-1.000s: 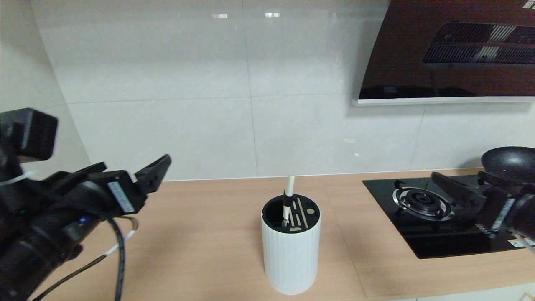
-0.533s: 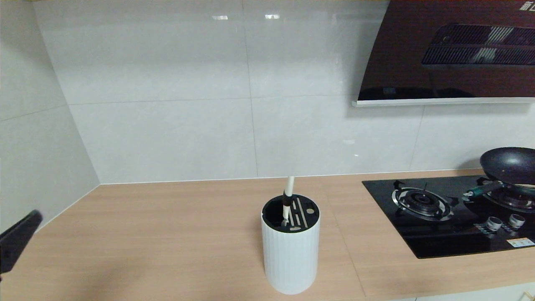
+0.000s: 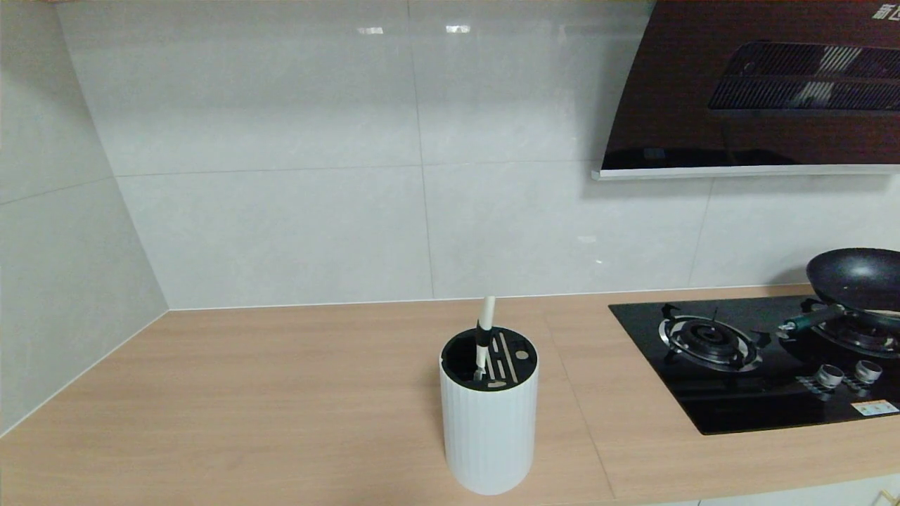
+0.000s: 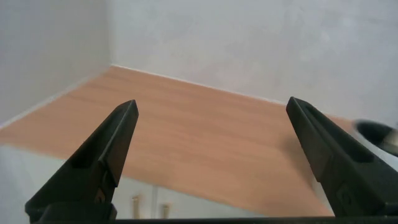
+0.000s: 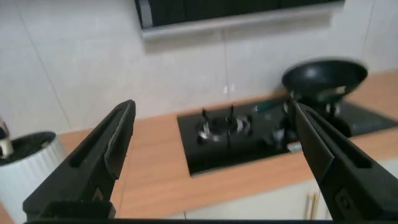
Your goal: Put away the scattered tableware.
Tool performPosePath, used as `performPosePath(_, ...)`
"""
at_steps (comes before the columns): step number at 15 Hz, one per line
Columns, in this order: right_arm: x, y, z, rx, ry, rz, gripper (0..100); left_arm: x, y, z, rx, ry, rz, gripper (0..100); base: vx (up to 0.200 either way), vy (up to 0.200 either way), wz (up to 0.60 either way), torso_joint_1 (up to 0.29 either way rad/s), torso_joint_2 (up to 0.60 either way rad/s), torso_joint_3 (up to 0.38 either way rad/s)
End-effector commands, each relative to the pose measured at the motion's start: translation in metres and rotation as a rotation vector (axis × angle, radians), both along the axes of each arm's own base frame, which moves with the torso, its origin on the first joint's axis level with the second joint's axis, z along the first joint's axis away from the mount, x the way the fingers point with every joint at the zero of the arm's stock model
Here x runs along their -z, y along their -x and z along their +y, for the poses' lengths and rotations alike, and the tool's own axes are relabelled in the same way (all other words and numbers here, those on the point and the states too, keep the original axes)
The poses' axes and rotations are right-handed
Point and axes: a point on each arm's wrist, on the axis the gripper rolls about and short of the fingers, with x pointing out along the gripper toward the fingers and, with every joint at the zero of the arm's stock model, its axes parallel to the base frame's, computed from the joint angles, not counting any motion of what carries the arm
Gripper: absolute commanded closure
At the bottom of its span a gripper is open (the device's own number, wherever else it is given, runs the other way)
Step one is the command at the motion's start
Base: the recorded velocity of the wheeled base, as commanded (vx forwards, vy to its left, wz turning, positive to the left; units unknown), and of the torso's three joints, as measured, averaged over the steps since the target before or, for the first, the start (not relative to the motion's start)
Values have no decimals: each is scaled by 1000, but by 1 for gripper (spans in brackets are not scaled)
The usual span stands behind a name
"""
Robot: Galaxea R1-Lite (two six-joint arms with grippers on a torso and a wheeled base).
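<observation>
Utensil (image 3: 484, 330) upright in white holder (image 3: 490, 429) — left hand (image 4: 211, 104), right hand (image 5: 211, 107) spread, empty.

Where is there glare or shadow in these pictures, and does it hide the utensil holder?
Head view: two small light reflections glare on the wall tiles, the glossy range hood mirrors bright streaks and shadows the wall beneath; the utensil holder is evenly lit, unhidden. Left wrist view: the left gripper looks dark against the lit countertop.
</observation>
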Motion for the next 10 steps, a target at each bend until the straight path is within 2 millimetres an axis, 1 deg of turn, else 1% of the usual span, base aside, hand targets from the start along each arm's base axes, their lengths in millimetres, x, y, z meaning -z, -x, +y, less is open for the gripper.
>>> performPosePath(1, 14, -4, 0, 26, 0, 20, 0, 23, 8, -4, -75, -79, -18, 0, 0, 0, 0, 0, 0, 0)
performPosePath(2, 20, -7, 0, 22, 3, 36, 0, 34, 3, -4, -68, -110, 28, 0, 0, 0, 0, 0, 0, 0)
performPosePath(3, 32, -12, 0, 17, 4, 78, 0, 45, -1, -4, -46, -121, 34, 0, 0, 0, 0, 0, 0, 0)
performPosePath(4, 45, -13, 0, -2, 30, 91, 0, 53, -5, -5, 1, -126, 58, 0, 0, 0, 0, 0, 0, 0)
performPosePath(5, 58, -19, 0, -38, 62, 137, 0, 61, -8, -7, 63, -126, 80, 0, 0, 0, 0, 0, 0, 0)
performPosePath(6, 71, -26, 1, -56, 73, 147, 0, 71, -12, -7, 111, -125, 102, 0, 0, 0, 0, 0, 0, 0)
performPosePath(7, 77, -29, 1, -61, 85, 129, 0, 71, -12, -8, 138, -124, 92, 0, 0, 0, 0, 0, 0, 0)
performPosePath(10, 83, -29, 3, -140, 84, 189, 0, 72, -13, -12, 292, -117, 81, 0, 0, 0, 0, 0, 0, 0)
